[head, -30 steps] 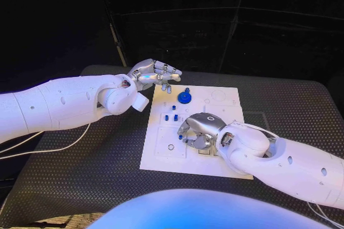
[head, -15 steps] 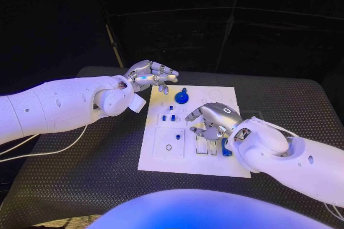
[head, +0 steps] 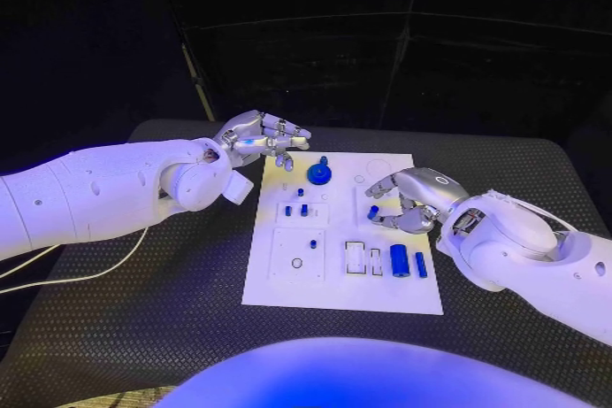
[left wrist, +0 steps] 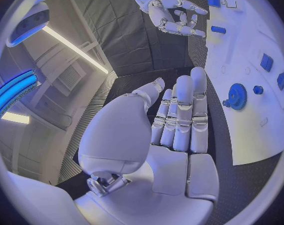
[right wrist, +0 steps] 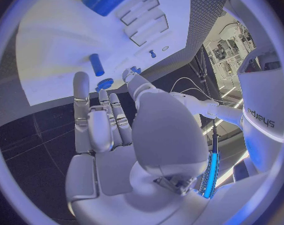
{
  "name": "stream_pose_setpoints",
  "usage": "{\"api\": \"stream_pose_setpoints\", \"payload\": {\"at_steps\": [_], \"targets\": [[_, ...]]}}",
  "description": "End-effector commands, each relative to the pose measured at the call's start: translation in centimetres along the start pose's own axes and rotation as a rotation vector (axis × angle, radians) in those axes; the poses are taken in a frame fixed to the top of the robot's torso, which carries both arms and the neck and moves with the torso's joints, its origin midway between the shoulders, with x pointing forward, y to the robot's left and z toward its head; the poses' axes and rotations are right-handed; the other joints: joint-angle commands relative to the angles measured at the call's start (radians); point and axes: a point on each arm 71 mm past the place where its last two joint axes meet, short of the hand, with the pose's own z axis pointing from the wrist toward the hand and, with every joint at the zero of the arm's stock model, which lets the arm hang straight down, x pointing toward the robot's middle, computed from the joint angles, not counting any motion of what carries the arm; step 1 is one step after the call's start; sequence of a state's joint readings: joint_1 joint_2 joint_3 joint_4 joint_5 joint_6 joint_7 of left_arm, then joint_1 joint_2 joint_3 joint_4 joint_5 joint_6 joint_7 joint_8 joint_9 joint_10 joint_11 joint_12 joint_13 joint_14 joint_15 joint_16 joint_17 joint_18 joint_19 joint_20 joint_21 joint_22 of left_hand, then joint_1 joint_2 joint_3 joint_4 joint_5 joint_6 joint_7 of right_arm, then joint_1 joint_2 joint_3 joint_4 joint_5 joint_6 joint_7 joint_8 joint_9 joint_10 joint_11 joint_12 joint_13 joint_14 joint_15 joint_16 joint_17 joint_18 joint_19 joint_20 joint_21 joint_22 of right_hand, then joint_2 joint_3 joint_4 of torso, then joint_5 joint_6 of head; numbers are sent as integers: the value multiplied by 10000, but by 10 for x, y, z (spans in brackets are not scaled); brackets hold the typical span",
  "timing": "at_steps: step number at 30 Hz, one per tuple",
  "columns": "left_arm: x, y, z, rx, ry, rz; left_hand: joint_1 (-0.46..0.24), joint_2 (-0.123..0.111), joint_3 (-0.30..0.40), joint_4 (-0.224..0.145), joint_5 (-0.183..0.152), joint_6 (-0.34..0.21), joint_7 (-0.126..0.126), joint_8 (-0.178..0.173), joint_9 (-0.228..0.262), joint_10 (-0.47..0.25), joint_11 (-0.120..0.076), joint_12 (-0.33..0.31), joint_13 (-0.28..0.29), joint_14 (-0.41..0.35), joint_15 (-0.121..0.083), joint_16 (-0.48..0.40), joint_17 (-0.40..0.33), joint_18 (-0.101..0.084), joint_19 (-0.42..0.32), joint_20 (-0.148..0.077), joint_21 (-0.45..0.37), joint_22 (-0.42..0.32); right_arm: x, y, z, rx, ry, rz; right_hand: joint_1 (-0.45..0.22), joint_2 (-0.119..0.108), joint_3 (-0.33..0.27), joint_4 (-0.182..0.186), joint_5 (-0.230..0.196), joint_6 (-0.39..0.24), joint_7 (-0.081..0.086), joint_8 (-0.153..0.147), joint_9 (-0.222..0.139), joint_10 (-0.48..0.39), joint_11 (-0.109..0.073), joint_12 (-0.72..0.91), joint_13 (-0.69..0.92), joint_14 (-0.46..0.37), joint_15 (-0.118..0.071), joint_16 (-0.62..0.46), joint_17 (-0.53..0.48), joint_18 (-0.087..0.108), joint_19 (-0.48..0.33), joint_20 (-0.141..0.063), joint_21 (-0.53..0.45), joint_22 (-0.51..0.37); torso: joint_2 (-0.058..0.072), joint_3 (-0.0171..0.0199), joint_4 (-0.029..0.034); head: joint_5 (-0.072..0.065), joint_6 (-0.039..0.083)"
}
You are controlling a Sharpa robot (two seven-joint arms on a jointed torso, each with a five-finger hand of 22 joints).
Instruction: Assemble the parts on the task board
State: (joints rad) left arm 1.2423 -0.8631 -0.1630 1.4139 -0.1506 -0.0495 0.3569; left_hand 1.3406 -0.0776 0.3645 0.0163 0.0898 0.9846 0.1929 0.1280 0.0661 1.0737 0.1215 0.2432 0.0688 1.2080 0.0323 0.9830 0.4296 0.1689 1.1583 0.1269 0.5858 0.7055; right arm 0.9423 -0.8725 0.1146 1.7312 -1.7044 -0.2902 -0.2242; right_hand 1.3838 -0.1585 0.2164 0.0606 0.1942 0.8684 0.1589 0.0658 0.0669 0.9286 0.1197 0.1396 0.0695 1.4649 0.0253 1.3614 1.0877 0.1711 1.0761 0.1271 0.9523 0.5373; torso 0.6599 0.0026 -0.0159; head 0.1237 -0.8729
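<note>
In the head view you see the white task board (head: 334, 284) lying in the middle of the black surface (head: 153, 319), with the left hand (head: 264, 138) just beyond its far left corner, fingers curled in and holding nothing, and the right hand (head: 410, 200) over its right side, fingers bent around a small blue part (head: 374, 212), though you cannot tell if they really pinch it. In the left wrist view the fingers (left wrist: 182, 115) lie straight and pressed side by side, near the blue gear (left wrist: 236, 96) on the board. In the right wrist view the fingers (right wrist: 101, 120) are also together, and a blue cylinder (right wrist: 97, 64) lies on the board beyond them.
</note>
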Motion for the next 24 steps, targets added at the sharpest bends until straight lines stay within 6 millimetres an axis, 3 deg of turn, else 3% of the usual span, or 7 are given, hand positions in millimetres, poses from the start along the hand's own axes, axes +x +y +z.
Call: {"api": "stream_pose_setpoints", "payload": {"at_steps": [1, 15, 24], "targets": [[1, -1, 0, 74, 75, -77, -110, 9, -70, 17, -53, -78, 24, 38, 14, -87, -18, 47, 18, -79, 5, 7, -11, 134, -26, 52, -48, -18, 5, -6, 1, 403, 847, -419, 289, 69, -398, 150, -45, -47, 2, 2, 18, -166, 14, 210, 15, 167, 50, -4, -19, 141, 52, 41, -50, -56, 12, -1, 23, -34, 3], [0, -1, 0, 72, 59, -68, -110, 9, -70, 17, -53, -78, 24, 38, 14, -87, -18, 47, 18, -79, 5, 7, -11, 134, -26, 52, -48, -18, 14, -11, 13, 458, 1329, -574, 725, 561, -451, 281, 41, 453, 90, 124, 64, 59, -67, 804, 30, 170, -15, -10, -43, 146, 117, -15, -52, -140, 19, 2, 2, 39, 3], [0, -1, 0, 68, 68, -69, -110, 9, -70, 17, -53, -78, 24, 38, 14, -87, -18, 47, 18, -79, 5, 7, -11, 134, -26, 52, -48, -18, 17, -9, 19, 380, 1431, -530, 820, 847, -23, 421, -166, 944, 61, 163, 55, 902, -170, 1107, -48, 257, -99, 153, 247, 147, 163, -87, 50, -140, 15, 14, 4, 42, 3]]}}
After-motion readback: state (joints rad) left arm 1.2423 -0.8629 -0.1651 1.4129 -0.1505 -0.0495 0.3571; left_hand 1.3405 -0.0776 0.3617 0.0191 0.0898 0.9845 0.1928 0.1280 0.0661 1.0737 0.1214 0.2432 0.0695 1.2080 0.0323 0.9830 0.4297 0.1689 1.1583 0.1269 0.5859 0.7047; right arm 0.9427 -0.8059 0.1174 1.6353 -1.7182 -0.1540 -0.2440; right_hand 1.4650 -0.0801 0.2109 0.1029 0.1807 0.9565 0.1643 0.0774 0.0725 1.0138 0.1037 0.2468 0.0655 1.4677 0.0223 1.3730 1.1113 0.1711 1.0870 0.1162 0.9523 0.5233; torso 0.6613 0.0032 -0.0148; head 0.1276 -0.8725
